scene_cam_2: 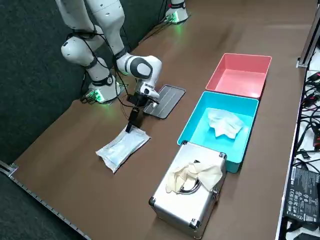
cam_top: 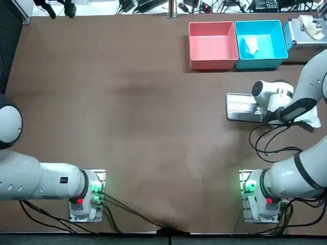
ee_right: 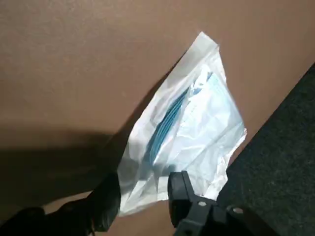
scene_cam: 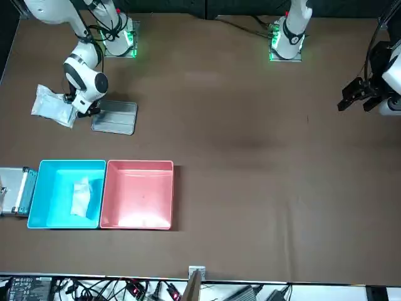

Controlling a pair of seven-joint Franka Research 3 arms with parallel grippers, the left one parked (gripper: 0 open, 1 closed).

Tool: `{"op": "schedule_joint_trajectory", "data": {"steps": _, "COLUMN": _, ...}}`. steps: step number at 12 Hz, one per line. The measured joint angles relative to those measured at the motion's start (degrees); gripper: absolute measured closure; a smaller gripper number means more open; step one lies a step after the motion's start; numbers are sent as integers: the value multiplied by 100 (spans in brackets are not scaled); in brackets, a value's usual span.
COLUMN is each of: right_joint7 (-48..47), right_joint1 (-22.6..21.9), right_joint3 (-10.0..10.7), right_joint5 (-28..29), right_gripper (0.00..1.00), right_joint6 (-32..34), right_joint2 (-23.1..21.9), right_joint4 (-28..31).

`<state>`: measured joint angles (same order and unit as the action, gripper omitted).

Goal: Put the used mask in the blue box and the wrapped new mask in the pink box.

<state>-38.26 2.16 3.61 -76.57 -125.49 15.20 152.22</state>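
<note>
The wrapped new mask (scene_cam_2: 122,147) lies flat on the brown table in a clear crinkled wrapper, near the table's right edge; its blue folds show in the wrist view (ee_right: 189,123). My right gripper (ee_right: 142,196) is down at the table on the wrapper's near end, open, with the wrapper's edge between its two black fingers (ee_right: 179,189). From the side the gripper (scene_cam_2: 132,124) points down at the wrapper's corner. The used mask (cam_top: 251,46), white and crumpled, lies inside the blue box (cam_top: 278,35). The pink box (cam_top: 212,61) beside it holds nothing.
A flat metal tray (cam_top: 240,107) lies next to my wrist on the side away from the wrapper. A silver case (scene_cam_2: 192,200) with pale gloves on its lid stands beside the blue box. Cables trail from the arm's base.
</note>
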Motion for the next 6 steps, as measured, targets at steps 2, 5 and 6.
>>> {"op": "schedule_joint_trajectory", "data": {"steps": 2, "right_joint7": -1, "right_joint1": -1, "right_joint3": 0, "right_joint5": 0, "right_gripper": 52, "right_joint6": 0, "right_joint2": 26, "right_joint4": -8}}
{"op": "schedule_joint_trajectory", "data": {"steps": 5, "right_joint7": 0, "right_joint1": -5, "right_joint3": -1, "right_joint5": -2, "right_gripper": 93, "right_joint6": 0, "right_joint2": 26, "right_joint4": -23}}
{"op": "schedule_joint_trajectory", "data": {"steps": 6, "right_joint7": 0, "right_joint1": -6, "right_joint3": -1, "right_joint5": -2, "right_gripper": 97, "right_joint6": 0, "right_joint2": 18, "right_joint4": -39}}
